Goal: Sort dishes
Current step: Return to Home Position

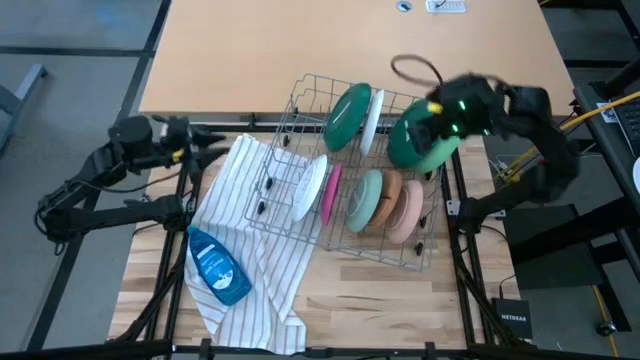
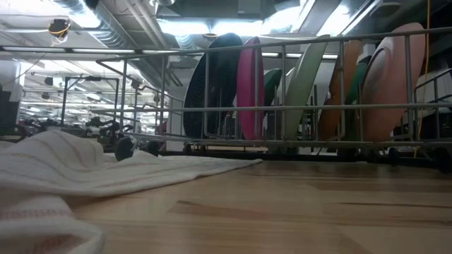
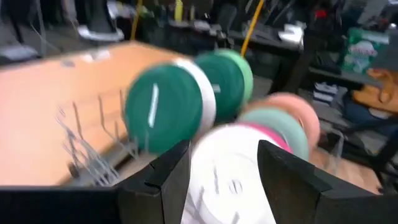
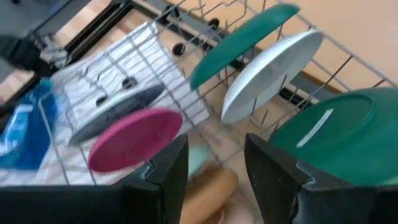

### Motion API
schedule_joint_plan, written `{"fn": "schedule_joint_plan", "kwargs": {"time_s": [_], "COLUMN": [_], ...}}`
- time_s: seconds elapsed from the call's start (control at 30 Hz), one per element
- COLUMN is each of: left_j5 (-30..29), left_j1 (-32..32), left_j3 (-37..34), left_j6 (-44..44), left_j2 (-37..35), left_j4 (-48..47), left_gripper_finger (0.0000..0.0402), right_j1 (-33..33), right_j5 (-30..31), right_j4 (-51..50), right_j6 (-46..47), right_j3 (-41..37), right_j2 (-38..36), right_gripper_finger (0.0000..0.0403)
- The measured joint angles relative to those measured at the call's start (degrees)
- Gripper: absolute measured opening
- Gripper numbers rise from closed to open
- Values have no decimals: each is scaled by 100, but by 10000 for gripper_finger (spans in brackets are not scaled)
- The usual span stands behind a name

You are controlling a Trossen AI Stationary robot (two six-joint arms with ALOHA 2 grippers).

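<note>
At the rack's right-hand end, high view: right tool (image 4: 216, 149) hangs over the big dark green plate (image 1: 420, 140), fingers part open, nothing between them. Left tool (image 3: 222, 152) hangs high at the left side of the bench (image 1: 380, 310), just beside the far corner of the striped towel (image 1: 250, 225) and aimed at the rack; its fingers are also apart and empty.

Step in hand, as I judge it: withdrawal to rest, no dish carried.
- Right arm: the fingers are already above the plate rim and the rack (image 1: 283, 128) wires, so swing back. A sideways start will clear the plate and its neighbours.
- Keep the fingers as they are while swinging back; no need to close above the wires.
- Left arm: back away too; the fingers are too high to drag the cloth, though the rack rests partly on it.

Rack contents, all standing on edge:
- Far row: dark green dish (image 1: 348, 115), white plate (image 1: 372, 120) against it, then the big dark green plate with a lighter green edge behind it; I cannot tell how that one sits.
- Near row: white dish (image 1: 309, 186), magenta plate (image 1: 330, 193), sage dish (image 1: 365, 198), tan dish (image 1: 388, 200), peach dish (image 1: 406, 213), packed close.

No dish lies loose on the bench. Blue soap bottle (image 1: 217, 266) lies on the towel, well apart from both tools.
</note>
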Motion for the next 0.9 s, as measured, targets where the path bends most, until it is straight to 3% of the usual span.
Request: {"fn": "schedule_joint_plan", "kwargs": {"time_s": [0.23,0.4,0.57,0.7,0.9], "left_j5": [628,755,755,752,737], "left_j1": [-344,-647,-806,-812,-783], "left_j3": [-1549,-2681,-3463,-3837,-4034], "left_j6": [-938,-1198,-1482,-1752,-1955], "left_j2": [-601,-775,-777,-791,-908], "left_j4": [580,2240,3679,4035,4050], "left_gripper_finger": [175,175,175,175,175], "right_j1": [1528,2548,3265,3712,4439], "right_j5": [1000,1617,1771,2247,3520], "right_j4": [986,3031,5222,6152,6192], "right_j6": [1029,1527,1964,2439,2788], "right_j3": [-2468,-4704,-6637,-7617,-8098], "right_j2": [-1362,-2345,-3030,-3449,-4108], "right_gripper_finger": [160,160,160,160,160]}}
